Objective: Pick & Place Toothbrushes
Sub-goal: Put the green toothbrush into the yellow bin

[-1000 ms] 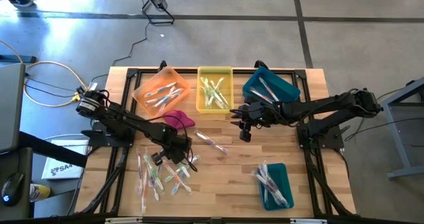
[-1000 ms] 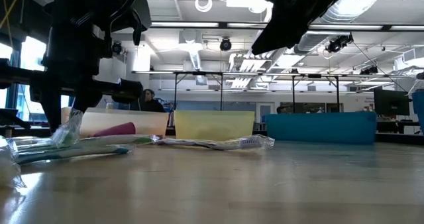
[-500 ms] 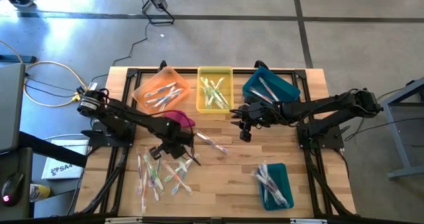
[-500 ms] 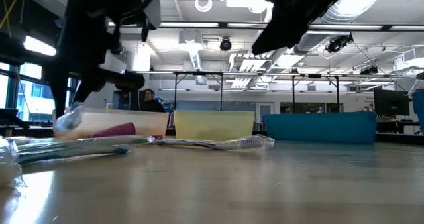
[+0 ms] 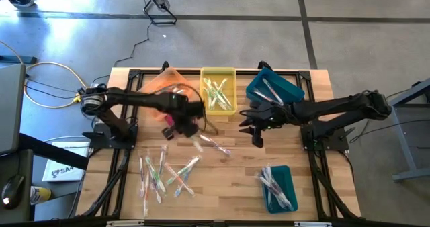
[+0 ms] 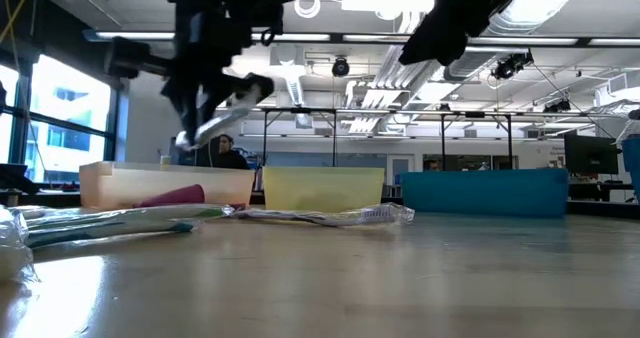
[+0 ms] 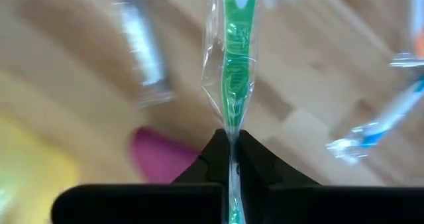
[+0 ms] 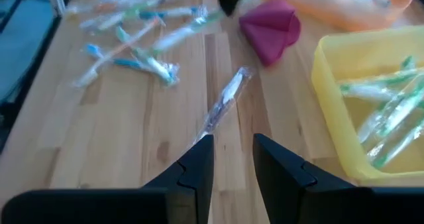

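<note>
My left hand [image 7: 230, 141] pinches a green toothbrush [image 7: 236, 58] in crinkly clear wrap — right hand [image 8: 232, 151] spread above wood-plank table [image 8: 165, 151].

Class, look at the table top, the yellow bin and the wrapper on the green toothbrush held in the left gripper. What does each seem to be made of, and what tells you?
Table top: pale wood planks, matte; grain and seams show.
Yellow bin: plastic, likely smooth and translucent; light passes through its wall.
Green toothbrush in the left gripper: plastic handle inside a clear, crinkled film sleeve, probably cellophane; it glints and puckers where pinched.
</note>
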Motion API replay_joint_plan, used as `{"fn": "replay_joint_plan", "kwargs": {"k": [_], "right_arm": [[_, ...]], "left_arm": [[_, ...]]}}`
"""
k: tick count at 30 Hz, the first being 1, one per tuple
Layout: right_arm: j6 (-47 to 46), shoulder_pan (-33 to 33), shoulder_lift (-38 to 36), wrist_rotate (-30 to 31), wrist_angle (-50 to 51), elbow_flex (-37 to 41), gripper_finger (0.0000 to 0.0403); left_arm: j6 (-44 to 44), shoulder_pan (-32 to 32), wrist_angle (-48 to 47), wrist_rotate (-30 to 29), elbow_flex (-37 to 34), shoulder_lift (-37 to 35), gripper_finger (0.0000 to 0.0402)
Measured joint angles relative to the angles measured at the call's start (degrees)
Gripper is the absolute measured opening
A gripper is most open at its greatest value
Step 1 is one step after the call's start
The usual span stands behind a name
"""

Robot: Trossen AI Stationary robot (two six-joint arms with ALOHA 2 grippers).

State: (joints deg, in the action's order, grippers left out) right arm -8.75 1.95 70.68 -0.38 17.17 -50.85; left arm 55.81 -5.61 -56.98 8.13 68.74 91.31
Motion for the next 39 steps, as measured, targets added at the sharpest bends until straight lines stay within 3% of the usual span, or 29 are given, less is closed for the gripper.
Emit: {"fn": "replay_joint_plan", "kwargs": {"k": [6, 11, 14, 20, 23, 27, 30, 35, 39], "right_arm": [[0.33, -0.10, -5.83, 0.24, 2.80, 0.00, 0.0097], [1.50, -0.08, -9.21, 0.39, 3.78, 0.00, 0.0097], [1.52, -0.10, -9.64, 0.41, 3.71, -0.01, 0.0097], [3.82, -0.08, -8.87, 4.62, 1.54, -0.02, 0.0097], [5.07, -0.25, -8.15, 6.24, -1.15, 0.00, 0.0097], [5.96, -0.23, -7.16, 6.31, -4.91, 0.00, 0.0097], [6.03, -0.23, -6.13, 6.24, -6.66, 0.00, 0.0097], [6.21, -0.23, -5.37, 6.42, -6.75, 0.00, 0.0097], [6.19, -0.23, -4.98, 6.36, -6.10, 0.00, 0.0097]], "left_arm": [[4.02, -8.91, 3.55, 3.73, 5.36, -0.01, 0.0002], [3.61, -16.83, 14.33, 20.55, 5.46, -0.07, 0.0002], [-1.51, -20.36, 23.13, 30.21, 3.43, -0.07, 0.0002], [-13.45, -21.77, 39.01, 37.91, 0.31, -0.07, 0.0003], [-14.24, -21.72, 41.51, 35.57, 0.23, -0.08, 0.0004], [-16.00, -23.27, 40.83, 25.31, 0.23, -0.07, 0.0002], [-19.67, -25.31, 41.76, 20.94, 0.21, 0.48, 0.0002], [-32.13, -26.72, 49.00, 17.29, 0.21, 4.26, 0.0003], [-36.73, -26.64, 51.90, 16.58, 0.21, 8.70, 0.0003]]}}
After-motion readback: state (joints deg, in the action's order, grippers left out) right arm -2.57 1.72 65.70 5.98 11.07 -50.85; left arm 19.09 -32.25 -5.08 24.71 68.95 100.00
